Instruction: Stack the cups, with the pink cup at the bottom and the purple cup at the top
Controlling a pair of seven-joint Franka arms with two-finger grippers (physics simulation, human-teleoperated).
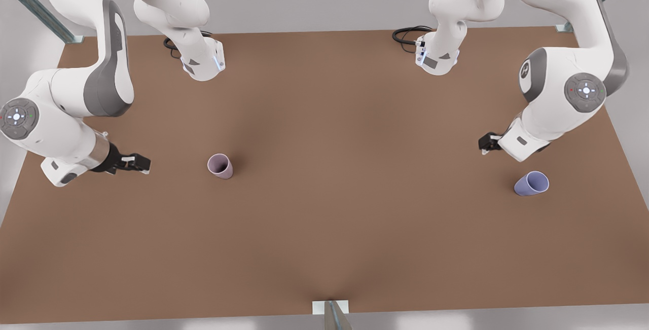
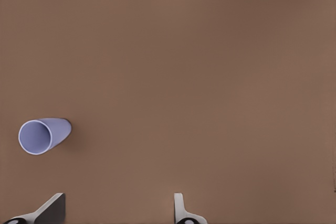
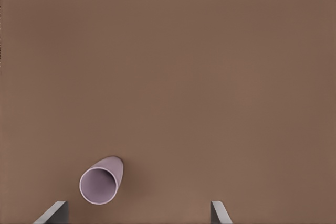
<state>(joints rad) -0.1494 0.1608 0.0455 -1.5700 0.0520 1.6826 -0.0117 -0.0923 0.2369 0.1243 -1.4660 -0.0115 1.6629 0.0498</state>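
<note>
Brown tabletop (image 1: 324, 228) carries both cups, well apart. We note the pink cup (image 1: 220, 166) upright near the right gripper (image 1: 138, 162), jaws spread, empty. Far across from the pink cup, the purple cup (image 1: 531, 183) stands beside the left gripper (image 1: 488, 142), jaws likewise wide, holding nothing. Nothing lies between.

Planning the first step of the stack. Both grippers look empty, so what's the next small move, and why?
Probably lower the left gripper toward the purple cup for a grasp. Both cups stand upright and far apart on the table. The purple one goes on top, so it must travel. The left gripper's fingers are open and hover beside it. The right gripper, also open, waits near the pink cup.
</note>
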